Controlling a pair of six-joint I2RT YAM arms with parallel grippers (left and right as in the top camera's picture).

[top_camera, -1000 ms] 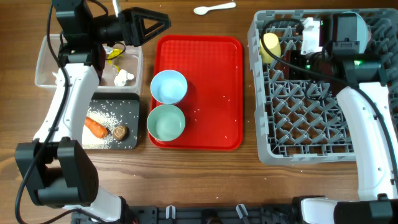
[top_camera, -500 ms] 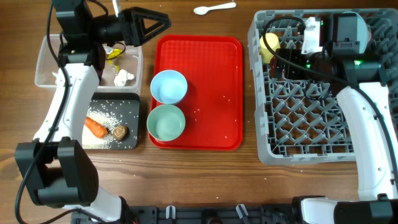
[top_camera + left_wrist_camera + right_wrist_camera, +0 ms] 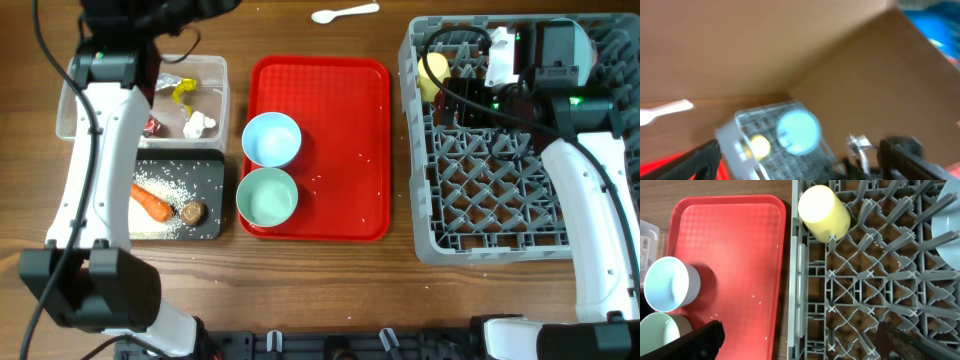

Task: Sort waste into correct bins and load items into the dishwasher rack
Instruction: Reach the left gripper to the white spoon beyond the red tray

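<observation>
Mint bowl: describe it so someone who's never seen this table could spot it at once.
Start at the red tray in the centre. Two bowls sit along its left edge, and the mint bowl is the one at the corner nearest the robot. It is green-tinted, while the blue bowl behind it is light blue.

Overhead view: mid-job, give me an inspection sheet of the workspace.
Surface: wooden table, red tray in its middle.
Job's things: light blue bowl and mint bowl on the red tray; white spoon on the table; yellow cup and light blue plate in the rack; tissue, silver-yellow wrapper, red wrapper in the clear tub; carrot, brown lump, rice in the black tray; pink cup not seen.
Clutter: stray rice grains on the red tray.
Grippers: left gripper open, empty; right gripper open above the rack, empty.
Cables: black cable hanging over the rack.
Surroundings: blurred brown backdrop in the left wrist view.
</observation>
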